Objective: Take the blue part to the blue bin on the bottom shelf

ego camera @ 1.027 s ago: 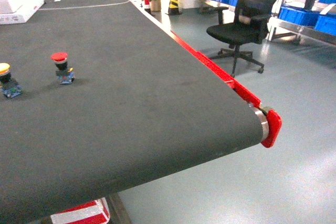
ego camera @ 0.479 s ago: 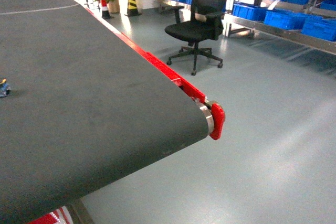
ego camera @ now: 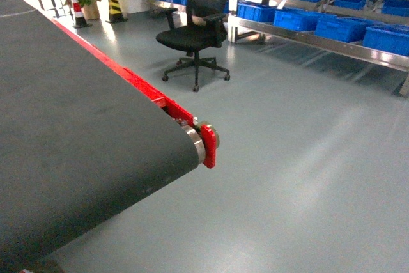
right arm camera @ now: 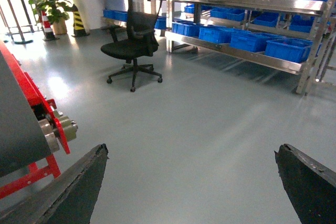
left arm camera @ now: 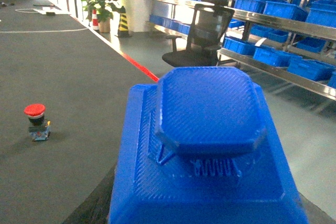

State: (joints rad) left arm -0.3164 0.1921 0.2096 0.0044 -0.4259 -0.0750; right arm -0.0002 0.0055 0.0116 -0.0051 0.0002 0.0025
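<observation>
Dark grey ribbed belting covers the table [ego camera: 77,158] in the head view, edged by a red rail and ending in one steel roller with a red end cap [ego camera: 209,145]. One black mesh office chair [ego camera: 192,27] stands on the glossy grey floor. Behind it a stainless-steel rack [ego camera: 319,38] carries rows of blue bins [ego camera: 342,27]; its tiers can be told apart here. Neither gripper shows in this view, and no writing can be read anywhere.

From the left wrist camera, the blue part [left arm camera: 210,150] fills the foreground: bright blue plastic with fine printed ridges, a stepped square base and a rounded octagonal cap. It sits right at the left gripper, whose dark fingers show in part on both sides, holding it. One red-capped button [left arm camera: 37,121] stands upright on the table, well apart.

From the right wrist camera, the right gripper [right arm camera: 194,182] has two dark fingers [right arm camera: 79,182] spread wide, holding nothing, above bare floor.
</observation>
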